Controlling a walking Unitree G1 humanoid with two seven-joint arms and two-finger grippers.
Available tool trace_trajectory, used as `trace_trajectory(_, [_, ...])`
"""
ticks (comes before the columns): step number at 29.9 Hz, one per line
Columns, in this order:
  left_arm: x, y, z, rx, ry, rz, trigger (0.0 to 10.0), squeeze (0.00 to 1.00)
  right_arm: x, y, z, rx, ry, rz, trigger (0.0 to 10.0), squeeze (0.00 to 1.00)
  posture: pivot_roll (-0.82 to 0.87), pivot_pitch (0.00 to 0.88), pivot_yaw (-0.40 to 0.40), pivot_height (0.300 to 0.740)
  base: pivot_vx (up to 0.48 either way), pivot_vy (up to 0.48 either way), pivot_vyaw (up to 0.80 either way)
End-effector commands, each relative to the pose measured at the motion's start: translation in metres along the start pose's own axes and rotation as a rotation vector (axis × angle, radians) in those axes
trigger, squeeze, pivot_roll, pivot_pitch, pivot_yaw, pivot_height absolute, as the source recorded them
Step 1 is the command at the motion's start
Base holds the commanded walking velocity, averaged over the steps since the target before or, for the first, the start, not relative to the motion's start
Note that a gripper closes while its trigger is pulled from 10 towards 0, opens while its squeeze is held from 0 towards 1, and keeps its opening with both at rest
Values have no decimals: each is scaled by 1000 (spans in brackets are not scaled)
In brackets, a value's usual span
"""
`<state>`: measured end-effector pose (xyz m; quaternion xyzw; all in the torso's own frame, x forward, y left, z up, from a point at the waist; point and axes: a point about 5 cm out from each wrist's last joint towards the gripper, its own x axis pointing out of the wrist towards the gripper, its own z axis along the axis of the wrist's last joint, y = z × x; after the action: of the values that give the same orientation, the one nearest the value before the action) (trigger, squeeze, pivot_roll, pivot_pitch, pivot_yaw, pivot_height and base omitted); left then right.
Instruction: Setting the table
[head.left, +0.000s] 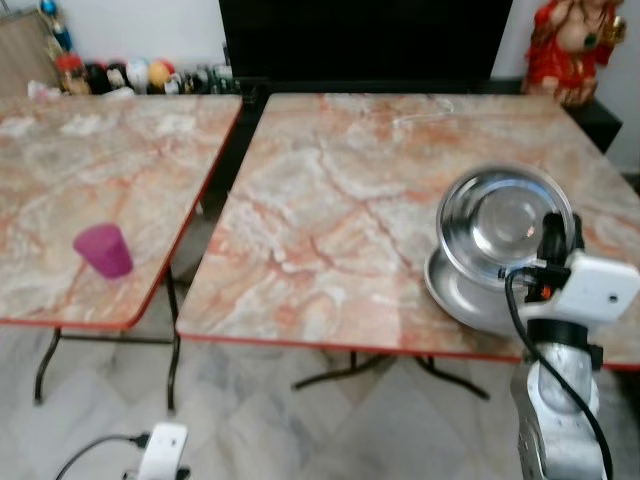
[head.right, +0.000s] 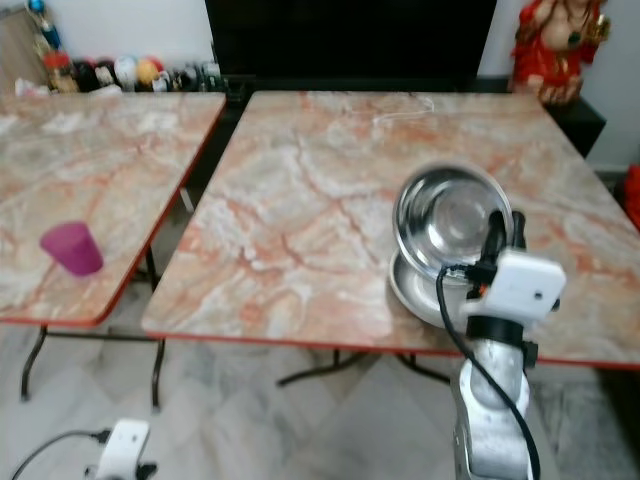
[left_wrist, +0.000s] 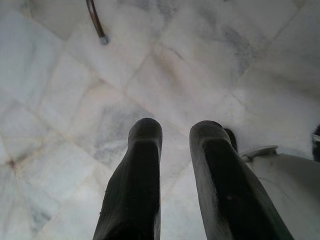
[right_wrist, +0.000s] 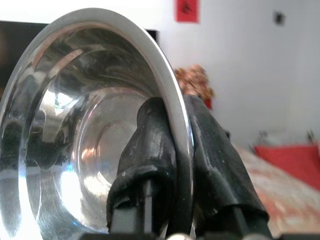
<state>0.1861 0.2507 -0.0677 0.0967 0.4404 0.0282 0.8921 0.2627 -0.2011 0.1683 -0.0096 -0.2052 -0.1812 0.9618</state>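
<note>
Marble table (head.left: 340, 200) | right tool (right_wrist: 182, 145) pinches steel bowl (head.left: 505, 222) rim

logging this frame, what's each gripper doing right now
left gripper: open, empty, over the floor
right gripper: shut on the steel bowl rim

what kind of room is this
Probably a home dining or living area: two marble-patterned folding tables on a pale tiled floor, a red figurine by the wall, and a steel bowl held in the right gripper.
</note>
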Motion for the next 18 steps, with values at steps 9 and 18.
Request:
trace_trajectory(9, [-1,6,-4,-4,16,5,10000,0,14,-42,-32,274,198,-393,10000,0,36,28,28,740,0,0,0])
trace_trajectory(18, [-1,6,-4,-7,19,6,10000,0,38,-9,-53,425,323,-320,10000,0,42,24,34,740,0,0,0])
